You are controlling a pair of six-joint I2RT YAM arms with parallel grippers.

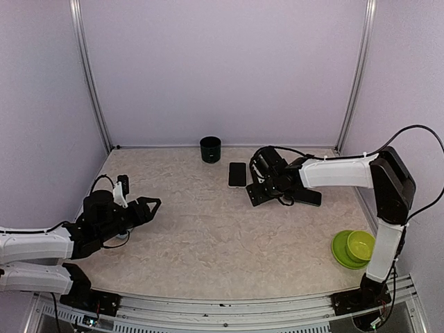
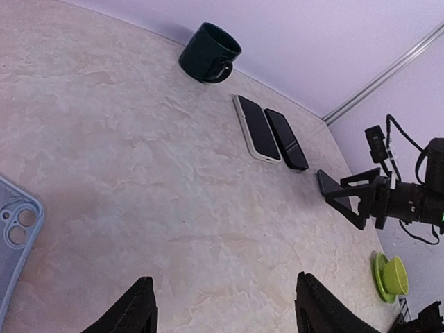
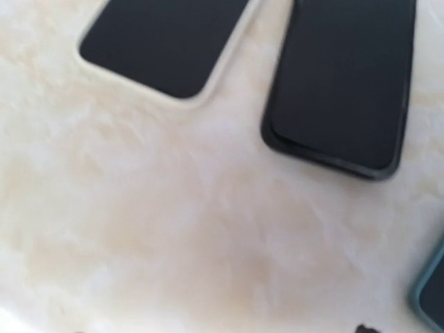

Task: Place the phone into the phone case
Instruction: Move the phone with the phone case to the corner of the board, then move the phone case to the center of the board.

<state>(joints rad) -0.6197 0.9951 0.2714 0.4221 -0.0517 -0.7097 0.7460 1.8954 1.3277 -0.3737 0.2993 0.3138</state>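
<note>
**A:** What is there, biggest first?

**B:** One beige, marble-patterned desk (image 1: 208, 236) with two arms on it. The white left arm (image 1: 41, 244) lies low at the near left, and the white right arm (image 1: 340, 172) reaches in from the right toward the back.

**A:** And their fingers?

**B:** The left fingers (image 2: 135, 309) are spread apart with only bare desk between them. The right fingers (image 2: 327, 186) are also parted and grip nothing.

**A:** What about the smaller things?

**B:** One lime-green round plate (image 1: 338, 255) sits at the near right with one lime-green bowl (image 1: 361, 244) on it. One dark green mug (image 1: 210, 149) stands upright by the back wall.

**A:** How many phones?

**B:** Three, lying flat, two of them side by side and close together. One is a white-rimmed black phone (image 1: 237, 174), just right of the mug. The other is a dark-rimmed black phone (image 2: 286, 139) on its far side.

**A:** And the case?

**B:** There is one pale blue-grey phone case (image 2: 17, 239) with round camera cut-outs. It lies near the left fingers, well apart from all three phones. One teal edge (image 3: 433, 295) also shows at the corner of the right wrist view, and it belongs to the third phone.

**A:** Does anything stand in the way?

**B:** From above, the right arm's wrist hangs over the dark-rimmed phone and hides it, and the left arm covers the case.
</note>
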